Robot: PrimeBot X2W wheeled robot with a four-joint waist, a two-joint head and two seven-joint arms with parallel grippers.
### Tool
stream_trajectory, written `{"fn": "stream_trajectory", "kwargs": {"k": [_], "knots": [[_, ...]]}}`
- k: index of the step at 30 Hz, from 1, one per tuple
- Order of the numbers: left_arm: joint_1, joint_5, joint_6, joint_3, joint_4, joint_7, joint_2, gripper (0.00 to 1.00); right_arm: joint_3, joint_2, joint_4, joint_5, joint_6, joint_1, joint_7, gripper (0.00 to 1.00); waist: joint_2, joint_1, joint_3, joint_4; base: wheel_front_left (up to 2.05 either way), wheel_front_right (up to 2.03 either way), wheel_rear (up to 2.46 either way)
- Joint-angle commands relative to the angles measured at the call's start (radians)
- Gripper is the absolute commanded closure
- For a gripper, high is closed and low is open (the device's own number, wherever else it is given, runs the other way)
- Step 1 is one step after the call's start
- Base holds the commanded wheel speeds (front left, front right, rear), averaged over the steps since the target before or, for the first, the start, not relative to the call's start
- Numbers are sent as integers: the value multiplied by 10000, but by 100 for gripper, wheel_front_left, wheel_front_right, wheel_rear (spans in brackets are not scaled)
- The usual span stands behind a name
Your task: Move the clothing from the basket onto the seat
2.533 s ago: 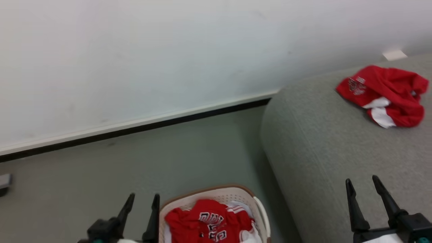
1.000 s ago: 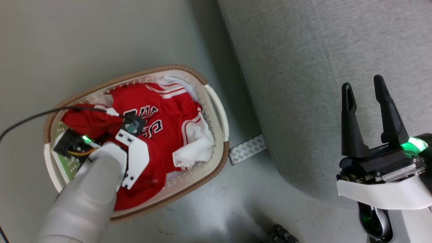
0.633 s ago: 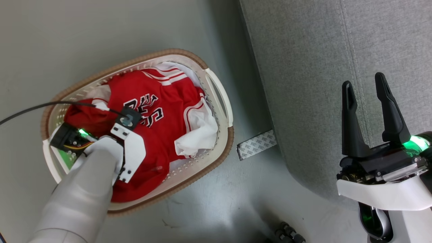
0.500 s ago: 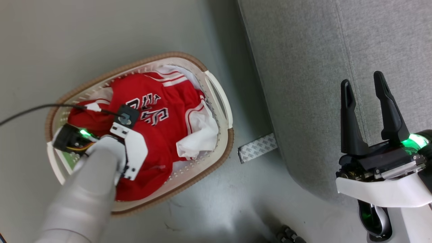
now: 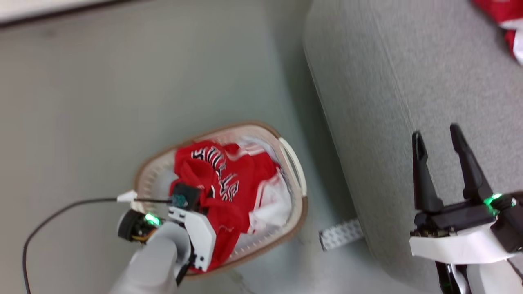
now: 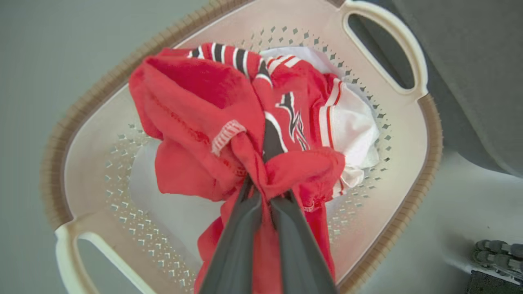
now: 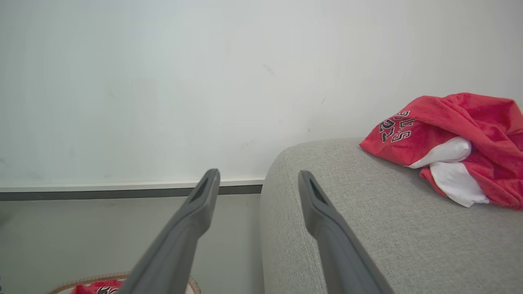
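Note:
The clothing, a red jersey (image 6: 196, 94) with black-and-white letters, is bunched up in the white basket (image 6: 380, 24) with the brown rim. My left gripper (image 6: 264, 188) is shut on a fold of it, fingertips buried in the cloth. In the head view the jersey (image 5: 237, 179) lies in a heap in the basket (image 5: 303, 208), below my left wrist. My right gripper (image 5: 435, 132) hangs open and empty over the grey seat (image 5: 408, 81). The right wrist view shows its open gripper (image 7: 258, 174) by the seat's (image 7: 367, 237) rounded end.
Another red jersey (image 7: 461, 126) lies on the seat, its edge at the head view's top right corner (image 5: 504, 12). A pale cloth (image 6: 175, 208) lines the basket bottom. A patterned strip (image 5: 341, 234) lies on the floor beside the seat. A black cable (image 5: 61, 208) trails left.
My left gripper has come down and shut on the jersey. The head camera has shifted, so the basket sits lower in view. The right gripper stays open.

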Motion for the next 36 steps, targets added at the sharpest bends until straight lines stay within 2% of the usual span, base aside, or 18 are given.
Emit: {"fn": "stream_trajectory", "kwargs": {"k": [1,8,14,24,31,36], "knots": [[479,-494,-113,-216,-325,-132,5,100,-79,-16,166,-134,-22,313,6,0,0,0,-1511,880,0,0,0],[1603,-2164,-204,-1148,-1989,65,6,100,-130,-175,579,-250,-22,948,6,0,0,0,-2978,1412,0,0,0],[2256,-2758,-139,-1358,-3400,263,9,100,-117,-392,918,-202,-22,1523,6,0,0,0,-4109,1880,0,0,0],[3195,-3108,352,-1293,-6696,1098,259,100,22,-675,1432,-133,-22,2374,6,0,0,0,-5642,2461,0,0,0],[3546,-3222,879,-1046,-9324,1891,695,100,261,-677,1599,-27,-22,2630,6,0,0,0,-6127,2653,0,0,0],[3567,-3327,1163,-761,-10263,2166,935,100,482,-632,1715,-18,-22,2680,6,0,0,0,-6382,2631,0,0,0]]}}
